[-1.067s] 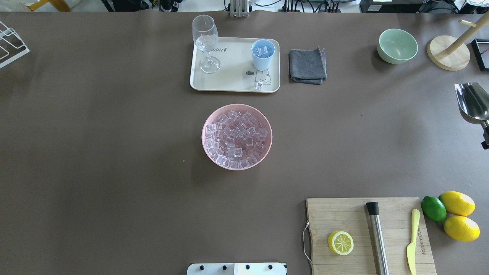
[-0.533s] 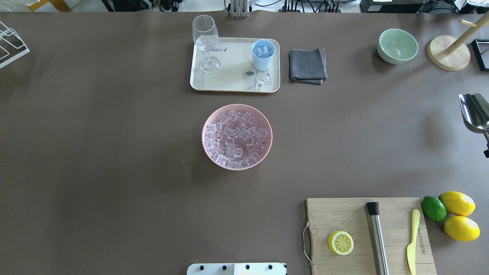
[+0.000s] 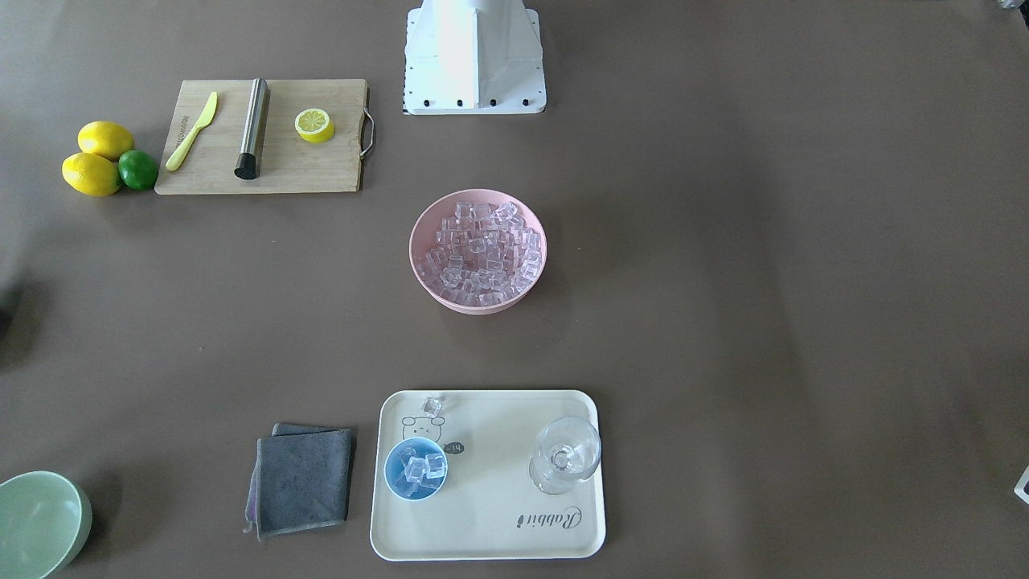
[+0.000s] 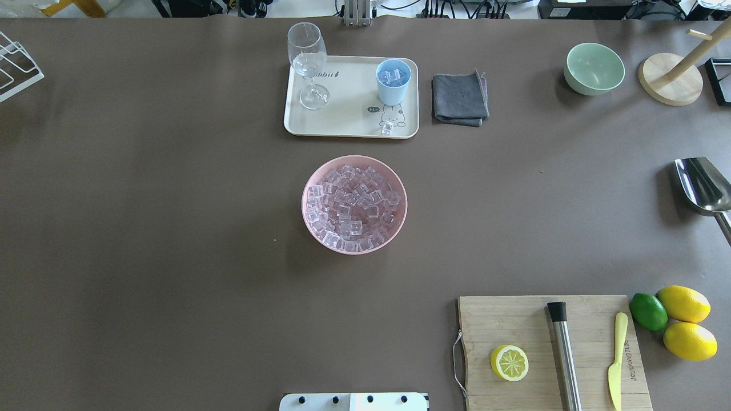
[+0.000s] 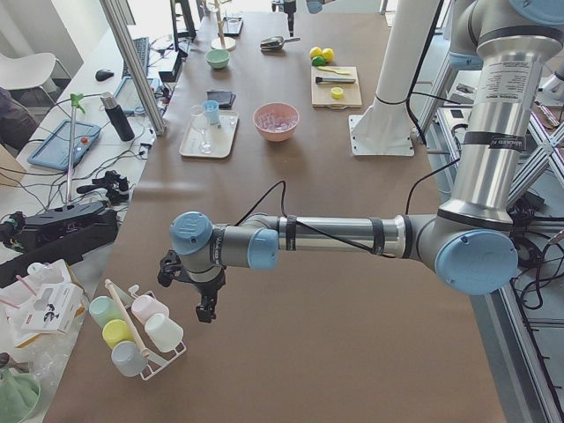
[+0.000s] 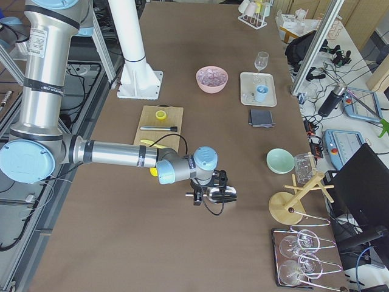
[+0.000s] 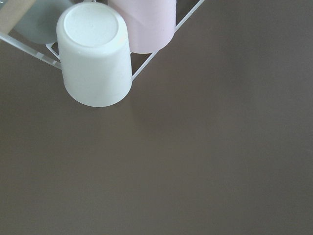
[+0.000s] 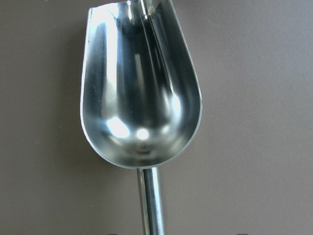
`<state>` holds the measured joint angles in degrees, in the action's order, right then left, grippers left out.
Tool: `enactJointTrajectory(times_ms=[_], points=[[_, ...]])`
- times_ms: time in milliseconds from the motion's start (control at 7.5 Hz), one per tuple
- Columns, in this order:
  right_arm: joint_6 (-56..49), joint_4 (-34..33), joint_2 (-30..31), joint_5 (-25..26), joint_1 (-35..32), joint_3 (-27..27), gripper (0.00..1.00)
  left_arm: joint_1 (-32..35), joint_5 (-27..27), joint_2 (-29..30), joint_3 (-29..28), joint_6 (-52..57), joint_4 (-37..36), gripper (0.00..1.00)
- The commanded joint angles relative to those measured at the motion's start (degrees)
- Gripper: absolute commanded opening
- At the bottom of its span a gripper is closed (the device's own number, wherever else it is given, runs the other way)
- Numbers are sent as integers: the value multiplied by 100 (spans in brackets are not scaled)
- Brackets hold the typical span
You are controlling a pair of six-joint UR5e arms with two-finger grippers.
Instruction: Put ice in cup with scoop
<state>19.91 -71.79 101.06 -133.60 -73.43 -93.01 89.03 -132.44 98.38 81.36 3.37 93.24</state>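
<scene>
The shiny steel scoop (image 4: 702, 185) lies low over the table at the far right, trough empty, handle running off the overhead view's edge. It fills the right wrist view (image 8: 142, 98), its handle leading down to my right gripper (image 6: 203, 194), which is opening to let go of it. The light-blue cup (image 4: 393, 81) stands on the cream tray (image 4: 348, 114) with several ice cubes inside. Most ice (image 4: 354, 204) fills a pink bowl (image 4: 400, 188) mid-table. One loose cube (image 4: 386, 128) lies on the tray. My left gripper (image 5: 205, 313) hangs far off by a cup rack; I cannot tell its state.
A wine glass (image 4: 308, 63) shares the tray. A grey cloth (image 4: 460, 98), green bowl (image 4: 594, 68) and wooden stand (image 4: 671, 80) sit at the back right. A cutting board (image 4: 542, 319) holds a steel cylinder (image 4: 564, 354), half lemon and knife. A white upturned cup (image 7: 95, 54) is under the left wrist.
The scoop has moved toward the robot and a little left, sinking closer to the table. The black gripper part at the overhead view's right edge no longer shows.
</scene>
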Motion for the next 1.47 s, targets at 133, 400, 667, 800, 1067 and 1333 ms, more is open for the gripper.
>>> enactJointTrajectory(times_ms=[133,400,667,800,1067,1333], points=[[-338,-37,62,-350,-926,-112,100,0,-1,-3,2,-3,-7,99],[-1092,-350,168,-420,-1487,-121,100,-8,-10,-3,-6,-3,1,99],[-1698,-1446,134,-228,-1700,-602,100,-8,-10,-3,-6,-3,10,99],[-1727,-1974,125,-210,-1762,-909,100,-8,-10,-11,-6,-3,10,99],[-1771,-2243,116,-69,-1807,-1017,100,-8,-10,-11,-15,-3,19,99],[-1789,-2243,107,-61,-1807,-1017,100,-8,-1,-11,-15,-3,19,99]])
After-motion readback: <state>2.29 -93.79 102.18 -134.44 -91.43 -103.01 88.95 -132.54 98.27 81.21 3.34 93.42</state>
